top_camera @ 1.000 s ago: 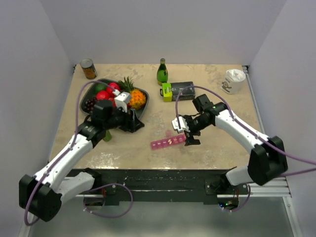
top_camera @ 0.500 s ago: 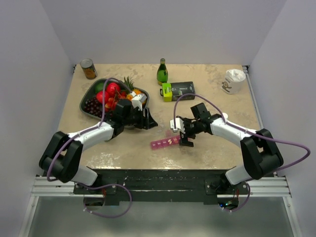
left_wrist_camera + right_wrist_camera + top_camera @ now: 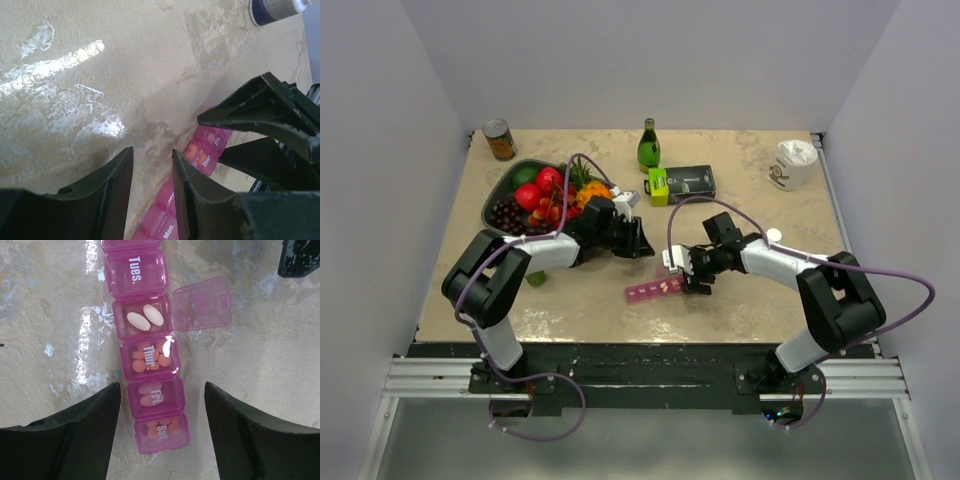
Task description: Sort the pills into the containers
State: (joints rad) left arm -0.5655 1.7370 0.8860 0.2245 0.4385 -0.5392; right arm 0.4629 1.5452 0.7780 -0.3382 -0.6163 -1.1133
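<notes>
We see the pink organiser [image 3: 150, 365] on the bench [image 3: 260, 350] right under our right jaws, wide and empty, its long axis passing between them | left jaws narrow, empty, further off | the right ones are nearer

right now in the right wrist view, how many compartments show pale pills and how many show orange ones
pale pills: 2 compartments, the open one and Fri.
orange pills: 2 compartments, Thur. and Sat.
total: 4 compartments
</notes>
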